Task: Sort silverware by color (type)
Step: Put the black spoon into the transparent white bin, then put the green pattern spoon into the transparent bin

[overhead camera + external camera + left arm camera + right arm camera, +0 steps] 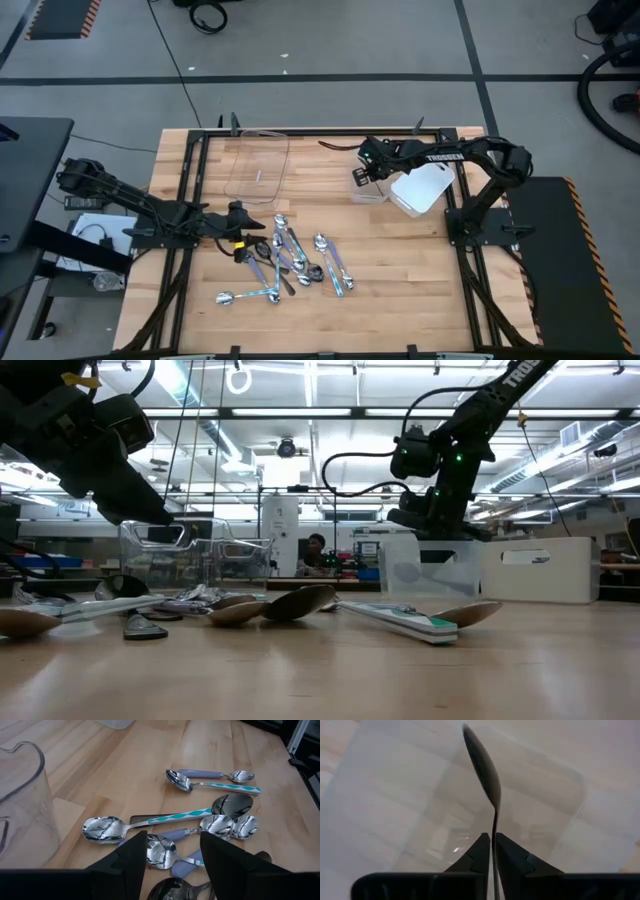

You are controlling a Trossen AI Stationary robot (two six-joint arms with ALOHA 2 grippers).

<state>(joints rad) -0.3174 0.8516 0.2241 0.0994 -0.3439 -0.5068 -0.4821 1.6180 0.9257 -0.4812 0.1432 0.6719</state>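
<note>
The wooden tabletop [400,300] sits in a bright workshop with cables on the grey floor around it. By my judgement the sorting has barely begun: nearly all the spoons [290,265] lie in a loose heap toward the near edge, left of centre, and the large clear container [258,163] by the far edge looks empty from above.

My right gripper [493,851] hangs over a small clear container [370,190] toward the far right of the tabletop, beside a white bin [422,188]. Its fingers are pinched nearly together on the thin handle of a dark spoon [485,767], whose bowl hangs over the container's open mouth. I judge this one is about to be dropped in; the grip may be just starting to loosen, though I cannot be sure.

My left gripper [172,857] hovers low over the left edge of the heap, fingers partly open, holding nothing.

The pile mixes shiny silver bowls with lilac or teal-patterned handles and at least one dark, all-grey spoon [220,807]. Several overlap and cross.
</note>
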